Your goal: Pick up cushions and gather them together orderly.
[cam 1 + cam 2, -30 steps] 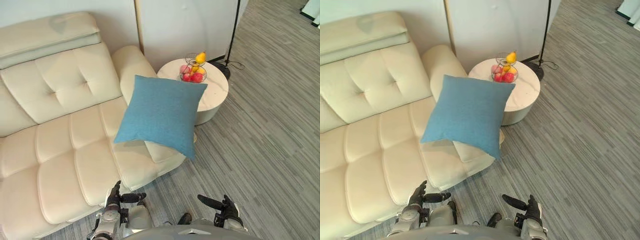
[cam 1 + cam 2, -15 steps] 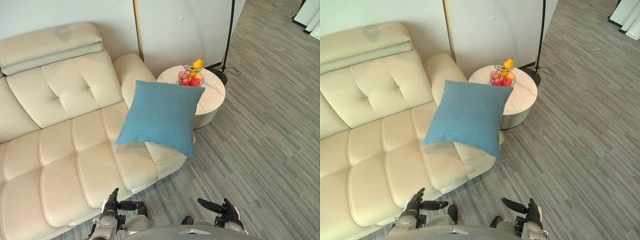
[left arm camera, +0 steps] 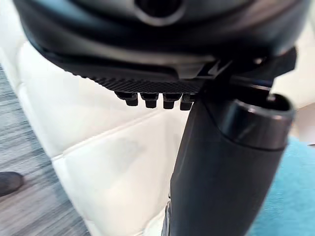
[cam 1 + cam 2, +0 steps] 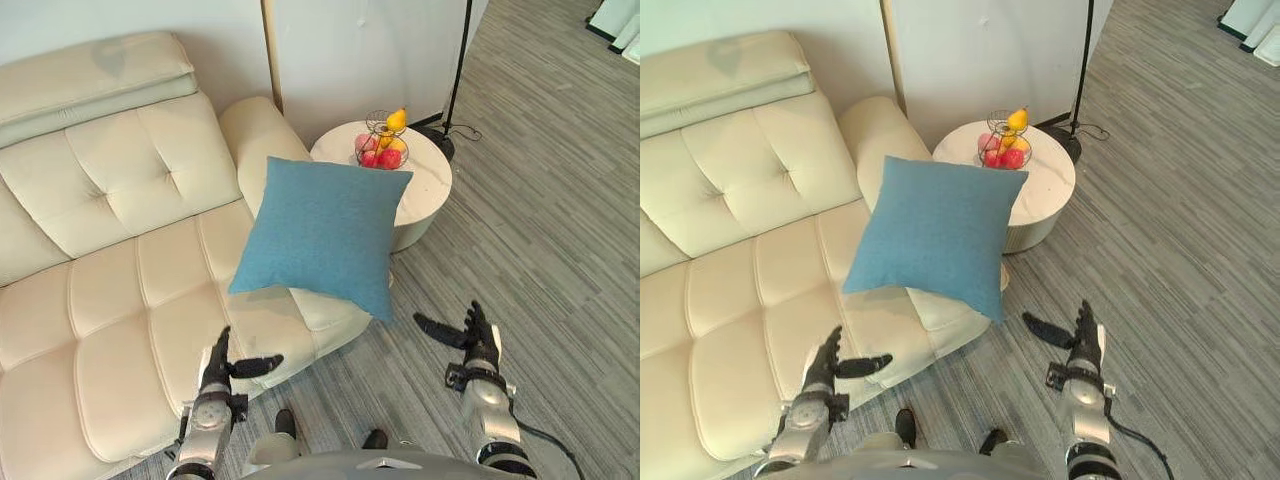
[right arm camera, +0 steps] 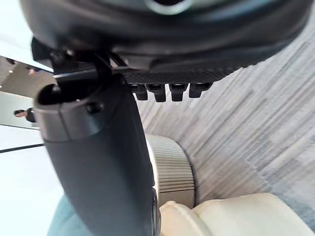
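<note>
Dark fingers on the left hand (image 4: 215, 362) are straight and spread, with the thumb out to the side, and it holds nothing. It hovers over the front edge of the cream sofa (image 4: 110, 270). The right hand (image 4: 481, 345) is open too (and empty as well), over the grey striped floor (image 4: 560, 230). Past the two hands, the blue cushion (image 4: 325, 232) lies tilted across the sofa's arm, with one corner poking past the arm's outer edge. Just behind it stands a round white table (image 4: 432, 185) with a wire basket of fruit (image 4: 383, 142). A thin black lamp pole (image 4: 457, 60) stands by the wall (image 4: 340, 50).
</note>
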Controlling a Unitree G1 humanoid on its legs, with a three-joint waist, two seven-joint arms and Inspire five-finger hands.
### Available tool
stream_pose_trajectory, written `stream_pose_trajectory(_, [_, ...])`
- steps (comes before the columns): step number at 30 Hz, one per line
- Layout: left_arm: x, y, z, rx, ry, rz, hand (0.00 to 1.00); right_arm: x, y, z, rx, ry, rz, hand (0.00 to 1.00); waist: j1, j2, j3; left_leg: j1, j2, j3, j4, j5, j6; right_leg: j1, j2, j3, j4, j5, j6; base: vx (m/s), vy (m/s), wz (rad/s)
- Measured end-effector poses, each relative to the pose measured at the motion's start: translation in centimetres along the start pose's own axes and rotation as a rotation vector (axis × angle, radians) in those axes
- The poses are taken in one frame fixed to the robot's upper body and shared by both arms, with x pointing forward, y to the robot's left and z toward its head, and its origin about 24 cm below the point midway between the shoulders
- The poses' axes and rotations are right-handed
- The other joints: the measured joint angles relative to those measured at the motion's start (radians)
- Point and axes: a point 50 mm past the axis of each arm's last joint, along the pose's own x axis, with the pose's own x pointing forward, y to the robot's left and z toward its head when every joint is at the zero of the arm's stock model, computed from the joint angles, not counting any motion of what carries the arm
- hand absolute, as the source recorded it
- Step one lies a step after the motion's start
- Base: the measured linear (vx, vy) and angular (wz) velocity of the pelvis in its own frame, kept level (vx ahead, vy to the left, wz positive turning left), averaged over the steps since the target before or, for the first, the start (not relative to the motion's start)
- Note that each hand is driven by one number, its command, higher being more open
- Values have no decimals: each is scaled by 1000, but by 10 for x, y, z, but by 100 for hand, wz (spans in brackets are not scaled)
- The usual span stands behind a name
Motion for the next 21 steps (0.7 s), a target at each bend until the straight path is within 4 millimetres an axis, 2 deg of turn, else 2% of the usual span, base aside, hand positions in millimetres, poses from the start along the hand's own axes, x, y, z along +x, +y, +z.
stream_pose_trajectory(7, [2,2,21,-34,-87,47,100,-2,26,17,-46,-79,114,100,2,0,0,-8,-4,24,-1,-7,5,-5,12,36,-45,37,2,-4,23,-12])
stream_pose_trajectory(9, [5,5,29,-52,-111,79,100,0,40,27,-53,-113,162,100,3,0,0,-33,-6,29,5,-6,7,-28,12,43,-55,53,-1,-42,25,-7])
stream_pose_trajectory(12, [9,3,40,-82,-139,113,100,2,47,35,-53,-137,185,100,11,0,1,-55,-4,24,23,-11,14,-29,12,47,-77,66,-1,-50,5,4])
stream_pose_trajectory(17, [16,-6,72,-130,-226,138,100,6,61,54,-36,-189,218,100,27,8,12,-106,-3,11,62,-16,21,-54,11,46,-80,78,-8,-44,9,7])
stream_pose_trajectory(19, [20,-9,89,-146,-270,149,100,8,69,66,-33,-228,237,100,30,13,33,-139,-1,10,83,-16,21,-78,13,47,-78,87,-13,-75,7,0])
stream_pose_trajectory(21, [25,-13,117,-173,-340,166,100,10,81,83,-20,-275,263,100,33,16,71,-191,6,7,116,-15,22,-117,16,48,-70,96,-23,-101,2,-1])
